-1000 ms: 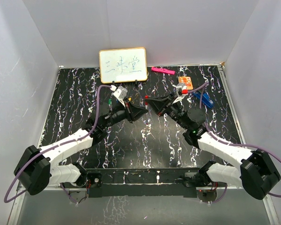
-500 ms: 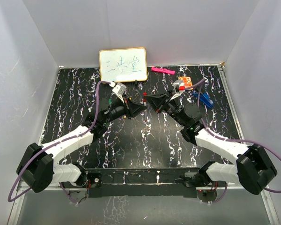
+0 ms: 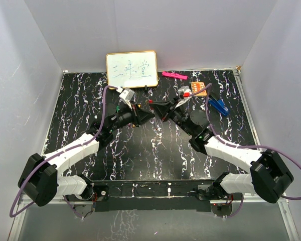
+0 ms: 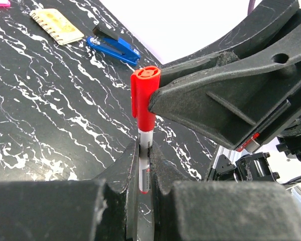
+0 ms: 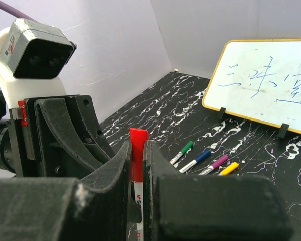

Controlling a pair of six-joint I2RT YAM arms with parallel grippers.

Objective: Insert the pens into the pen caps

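Note:
A white-barrelled pen [image 4: 143,170] stands upright between the fingers of my left gripper [image 4: 144,146], which is shut on its barrel. A red pen cap [image 4: 145,95] sits over the pen's upper end. My right gripper [image 5: 137,146] is shut on that red cap [image 5: 138,150], with the white barrel [image 5: 139,198] showing below it. The two grippers meet tip to tip above the mat's middle [image 3: 150,109]. Four capped pens lie near the whiteboard: green [image 5: 182,152], blue [image 5: 195,160], purple [image 5: 215,164] and yellow [image 5: 230,168].
A whiteboard [image 3: 132,70] stands at the back of the black marbled mat [image 3: 155,150]. A pink bar [image 3: 174,75], an orange notebook [image 3: 199,88] and a blue stapler [image 3: 218,105] lie at the back right. White walls close in three sides.
The right gripper has moved slightly left with the red cap. The left gripper has shifted slightly back, and the two now sit closer together.

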